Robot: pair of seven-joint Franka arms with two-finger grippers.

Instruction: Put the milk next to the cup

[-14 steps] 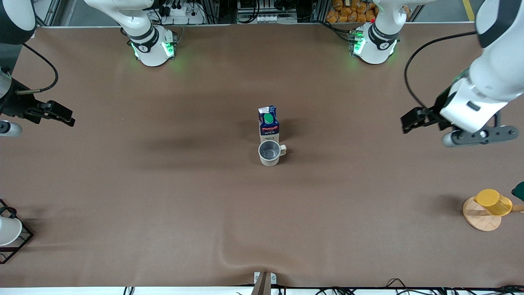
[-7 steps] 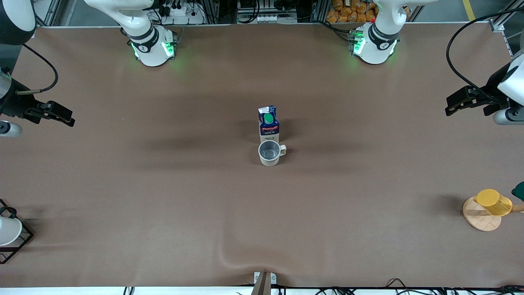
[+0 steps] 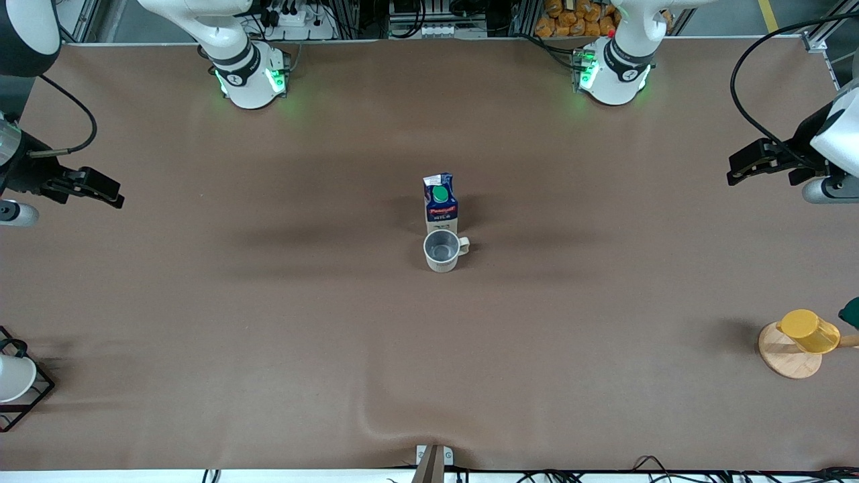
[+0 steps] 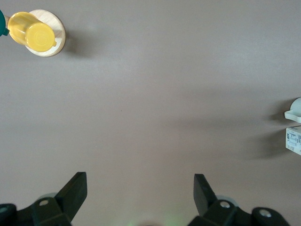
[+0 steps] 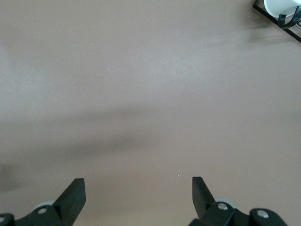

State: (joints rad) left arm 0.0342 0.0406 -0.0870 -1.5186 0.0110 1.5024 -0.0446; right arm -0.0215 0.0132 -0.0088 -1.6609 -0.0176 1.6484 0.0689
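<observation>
Your milk (image 3: 441,204) stands upright mid-table: dark blue carton, round green cap, red label reading "MILK" (brand unreadable), just beside the cream cup (image 3: 442,251), which sits nearer the front camera. Both grippers hang empty, fingers spread: left gripper (image 3: 739,168), right gripper (image 3: 107,192). A yellow cup (image 3: 809,330) sits well apart.

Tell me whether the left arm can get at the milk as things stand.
Probably yes: the left hand hangs open near its table end, nothing between it and the milk; the cup stands close, nearer the camera.
</observation>
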